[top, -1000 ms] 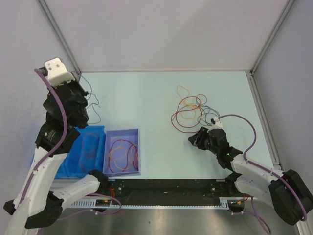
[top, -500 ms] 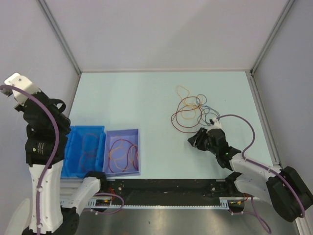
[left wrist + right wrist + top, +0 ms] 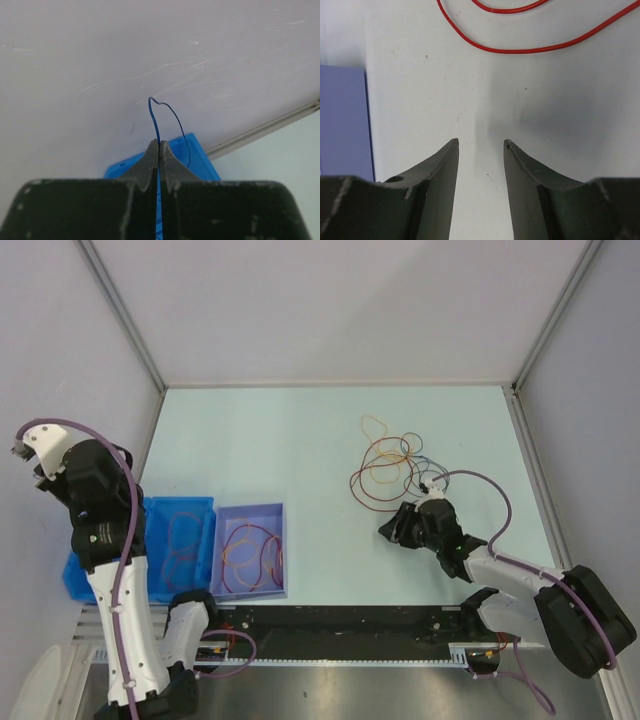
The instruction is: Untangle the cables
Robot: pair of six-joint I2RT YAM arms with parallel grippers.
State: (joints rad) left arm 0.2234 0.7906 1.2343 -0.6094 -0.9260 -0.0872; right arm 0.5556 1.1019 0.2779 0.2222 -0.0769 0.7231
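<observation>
The main tangle (image 3: 385, 465) of thin cables lies on the counter (image 3: 280, 440), right of centre and toward the far side, with red, orange, yellow and blue loops overlapping. The right arm (image 3: 480, 565) is low on the counter just near-side of this heap. Its jaws stand apart with nothing between them and point leftward, past the near side of the heap. In the right wrist view a red cable (image 3: 520, 51) runs crosswise on the far side of the open jaws, apart from the tips, its long axis across the line of approach rather than along it. The left arm (image 3: 100, 530) is raised at the far left, well apart from the tangle. Its jaws are pressed together on a thin blue cable (image 3: 154, 120), which rises from the tips, arches over and hangs back down against the wall (image 3: 100, 60). The blue bin (image 3: 180, 502) lies directly below. It and the purple bin (image 3: 250, 508) beside it each hold a few separate loops. Judgement: the blue cable appears due for release into the blue bin. The right arm is the nearer one for the next pick, and needs a short move toward the heap to straddle the red strand.
</observation>
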